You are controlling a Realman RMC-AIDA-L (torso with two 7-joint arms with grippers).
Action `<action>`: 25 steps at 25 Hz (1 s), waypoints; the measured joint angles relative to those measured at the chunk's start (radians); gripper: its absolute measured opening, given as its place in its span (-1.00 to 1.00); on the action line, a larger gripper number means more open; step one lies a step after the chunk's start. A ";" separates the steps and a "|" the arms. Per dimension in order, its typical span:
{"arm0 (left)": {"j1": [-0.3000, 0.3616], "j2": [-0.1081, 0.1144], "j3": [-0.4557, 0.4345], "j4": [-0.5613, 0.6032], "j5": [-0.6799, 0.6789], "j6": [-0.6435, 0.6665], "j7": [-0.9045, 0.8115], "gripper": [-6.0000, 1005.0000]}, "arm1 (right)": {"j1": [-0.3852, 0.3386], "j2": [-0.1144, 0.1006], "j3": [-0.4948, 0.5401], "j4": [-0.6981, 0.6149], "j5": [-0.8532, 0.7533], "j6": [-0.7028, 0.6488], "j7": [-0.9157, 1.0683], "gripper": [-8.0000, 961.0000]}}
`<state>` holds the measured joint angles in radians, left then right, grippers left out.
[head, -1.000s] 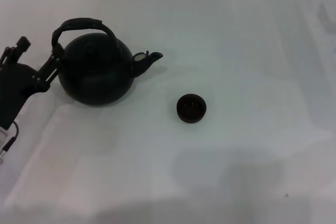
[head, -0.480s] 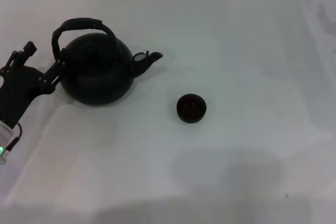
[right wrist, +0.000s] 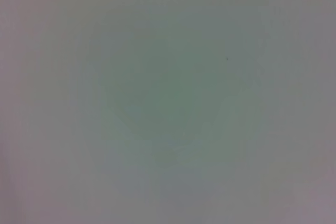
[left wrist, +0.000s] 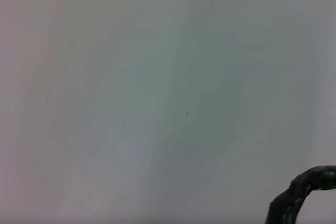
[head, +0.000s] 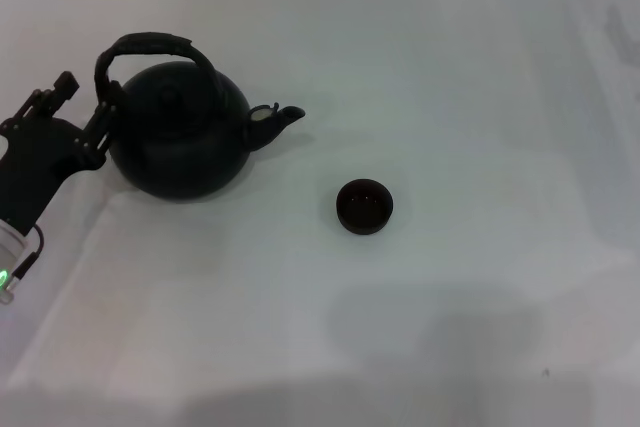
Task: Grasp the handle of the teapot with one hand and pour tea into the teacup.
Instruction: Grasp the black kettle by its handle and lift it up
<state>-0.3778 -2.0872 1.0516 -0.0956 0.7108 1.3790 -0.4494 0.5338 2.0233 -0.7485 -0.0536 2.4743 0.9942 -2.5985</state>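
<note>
A white table fills the head view. The biggest thing on it is the teapot, round, black and matte, standing upright on the robot's left side with its short spout turned toward the right. An arched, dark handle loops over its top and looks wrapped along the upper stretch.

The left gripper sits at the teapot's left flank. Its fingers are spread: one dark finger reaches the foot of the handle and the other points up and to the right, well clear of it. Nothing is pinched between them.

The teacup, small, round and dark, stands to the right of the teapot and nearer the robot, apart from the spout.

The left wrist view adds only a close piece of the handle against bare table, showing its wrapped texture. The right wrist view shows plain surface and no right gripper.
</note>
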 joint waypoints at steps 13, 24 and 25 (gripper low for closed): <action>-0.015 0.000 -0.001 0.005 -0.004 -0.001 0.003 -0.50 | 0.000 0.000 0.000 -0.002 0.000 -0.002 0.000 0.82; -0.008 0.002 0.002 0.054 0.001 0.010 0.006 -0.72 | 0.000 0.000 0.000 0.003 0.002 -0.005 0.000 0.82; -0.008 0.001 0.004 0.060 0.003 0.012 0.006 -0.72 | 0.000 0.000 0.000 0.003 0.003 -0.006 0.000 0.82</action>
<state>-0.3859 -2.0857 1.0553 -0.0352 0.7143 1.3908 -0.4433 0.5338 2.0233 -0.7486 -0.0510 2.4770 0.9887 -2.5985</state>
